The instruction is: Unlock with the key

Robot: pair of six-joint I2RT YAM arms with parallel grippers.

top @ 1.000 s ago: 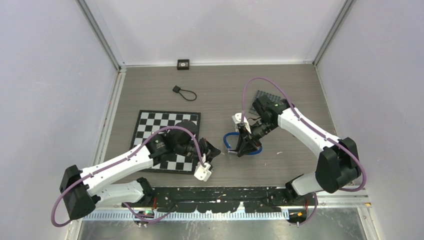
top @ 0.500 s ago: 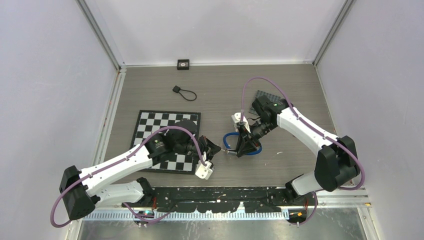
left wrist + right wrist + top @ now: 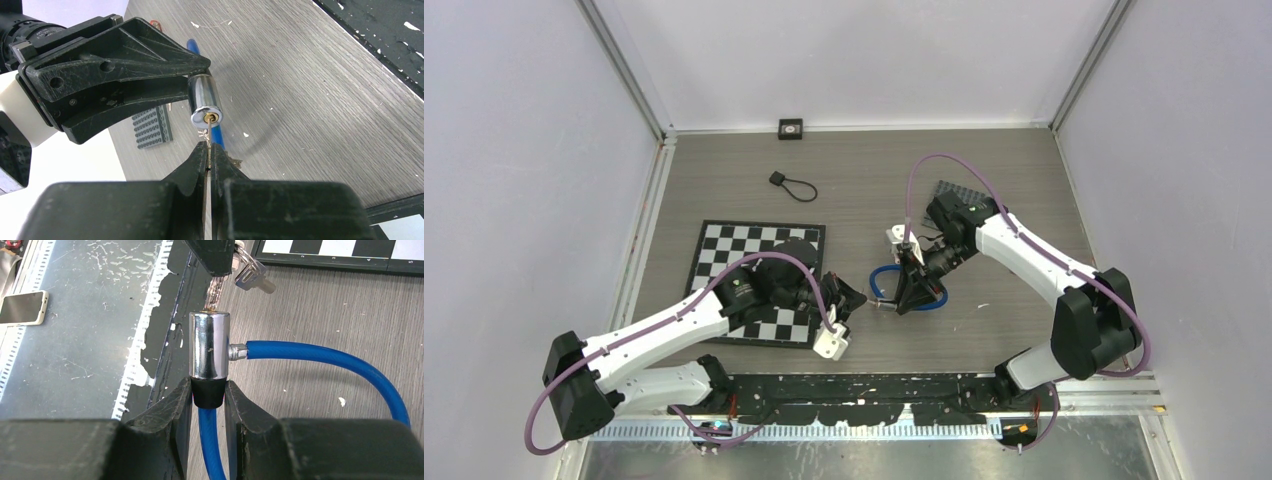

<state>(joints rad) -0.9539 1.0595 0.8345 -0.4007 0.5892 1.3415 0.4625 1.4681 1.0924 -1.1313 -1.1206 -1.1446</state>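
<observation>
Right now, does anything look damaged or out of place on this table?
Only wear stands out: the black strip along the near edge is chipped, and white flecks lie on the table. The key has its tip at the lock cylinder keyhole.

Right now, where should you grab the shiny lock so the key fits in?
By its black collar at the blue cable end, coming from behind, as the right end effector does. The lock has its keyhole on the opposite face, free for the key.
</observation>
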